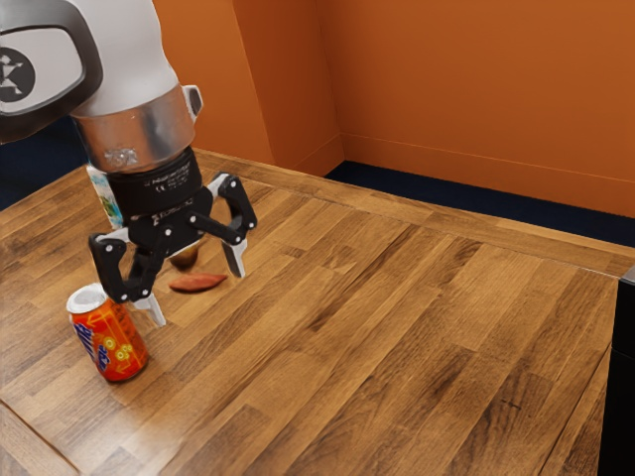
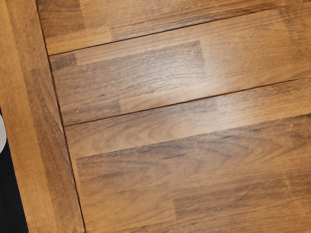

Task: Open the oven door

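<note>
My gripper (image 1: 193, 285) hangs above the wooden table toward the exterior view's left, pointing down. Its two fingertips stand wide apart, with nothing held between them. At the exterior view's right edge a tall black body (image 1: 619, 382) is partly in frame; it may be the oven, but its door and handle cannot be made out. A broad gap of tabletop lies between it and the gripper.
An orange can (image 1: 109, 337) stands close to the gripper. Behind the fingers lie a reddish elongated item (image 1: 197, 283) and a brown rounded one (image 1: 186, 257). A whitish package (image 1: 104, 197) stands behind the hand. Bare wooden tabletop (image 2: 175, 97) lies under the hand.
</note>
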### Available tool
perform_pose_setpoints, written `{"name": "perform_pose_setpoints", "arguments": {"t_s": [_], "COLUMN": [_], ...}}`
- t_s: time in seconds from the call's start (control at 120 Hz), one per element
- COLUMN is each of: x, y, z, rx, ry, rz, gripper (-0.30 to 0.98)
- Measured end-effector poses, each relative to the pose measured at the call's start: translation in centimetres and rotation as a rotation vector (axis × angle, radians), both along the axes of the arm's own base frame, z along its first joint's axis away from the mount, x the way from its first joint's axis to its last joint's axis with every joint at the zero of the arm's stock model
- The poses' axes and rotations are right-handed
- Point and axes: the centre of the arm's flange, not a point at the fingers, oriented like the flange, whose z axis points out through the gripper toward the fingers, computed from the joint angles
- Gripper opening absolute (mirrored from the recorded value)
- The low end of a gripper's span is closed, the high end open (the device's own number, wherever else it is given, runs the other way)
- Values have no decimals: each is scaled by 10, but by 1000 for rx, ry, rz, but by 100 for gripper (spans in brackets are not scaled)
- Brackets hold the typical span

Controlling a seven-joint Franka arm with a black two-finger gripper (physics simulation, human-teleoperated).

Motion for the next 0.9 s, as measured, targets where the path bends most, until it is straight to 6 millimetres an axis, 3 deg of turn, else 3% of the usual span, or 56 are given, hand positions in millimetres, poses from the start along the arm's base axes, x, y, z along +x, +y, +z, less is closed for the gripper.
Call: {"name": "perform_pose_setpoints", "arguments": {"t_s": [0.183, 0.275, 0.333, 0.367, 0.417, 0.442, 0.5, 0.567, 0.617, 0.667, 0.9], "x": [2, -19, -28, -18, 14, 18, -2, -52, -75, -80, -69], "y": [-11, -44, -60, -74, -97, -112, -152, -209, -228, -240, -296], "z": [8, 26, 49, 48, 43, 46, 55, 69, 76, 73, 39], "rx": [-23, -42, -69, -86, -100, -106, -122, -160, -200, -225, -207], "ry": [-51, -93, -138, -124, -108, -118, -149, -173, -170, -146, -123], "rz": [226, 258, 269, 251, 243, 233, 181, 63, 14, -5, 53], "gripper": [69, 69, 69, 69, 69, 69, 69, 69, 69, 69, 69]}}
